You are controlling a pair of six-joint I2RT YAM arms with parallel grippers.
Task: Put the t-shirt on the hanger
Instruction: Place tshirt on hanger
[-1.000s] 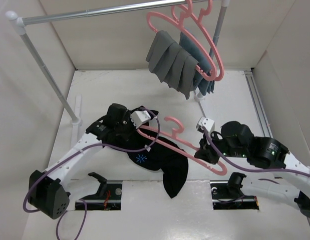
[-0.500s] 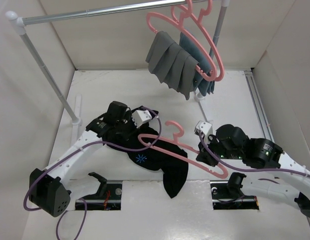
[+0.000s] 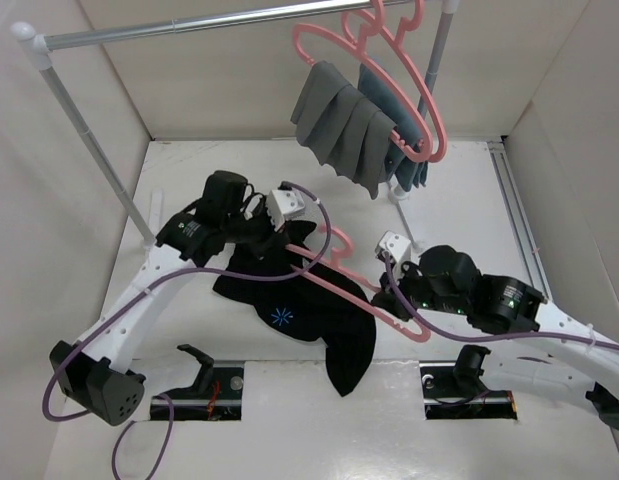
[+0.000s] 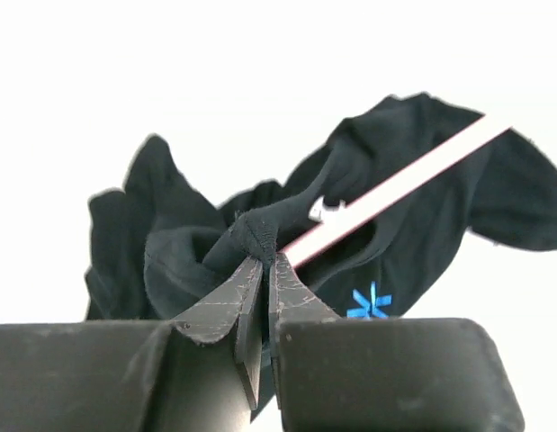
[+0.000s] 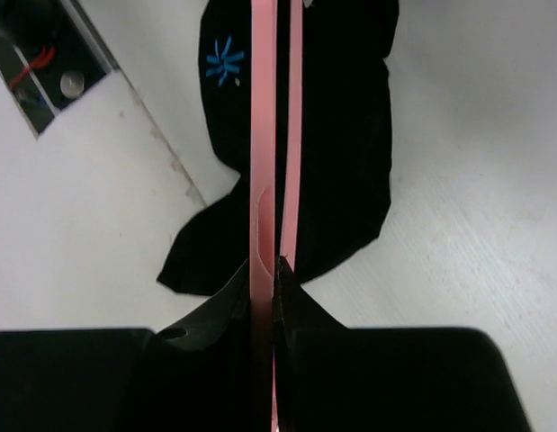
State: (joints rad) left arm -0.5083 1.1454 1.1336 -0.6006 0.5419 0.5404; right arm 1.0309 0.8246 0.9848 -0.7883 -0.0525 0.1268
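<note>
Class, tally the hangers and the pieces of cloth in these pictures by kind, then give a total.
Cloth pieces: 3 (black short-sleeved t-shirt, grey pleated cloth, blue cloth)
Pink plastic clothes hangers: 3 (hanger across the t-shirt, hanger with grey cloth, hanger with blue cloth)
Total: 6

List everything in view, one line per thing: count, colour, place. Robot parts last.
t-shirt: one, black with a blue star mark, crumpled mid-table.
hanger: one, pink, lying across the t-shirt.
hung hangers: two, pink, on the rail at the back.
grey cloth: one, pleated, draped on the nearer hung hanger.
blue cloth: one, behind the grey cloth.
rail: one, silver, across the back.
table: one, white.
left end effector: one, black, pinching a t-shirt fold.
right end effector: one, black, clamping the hanger.
</note>
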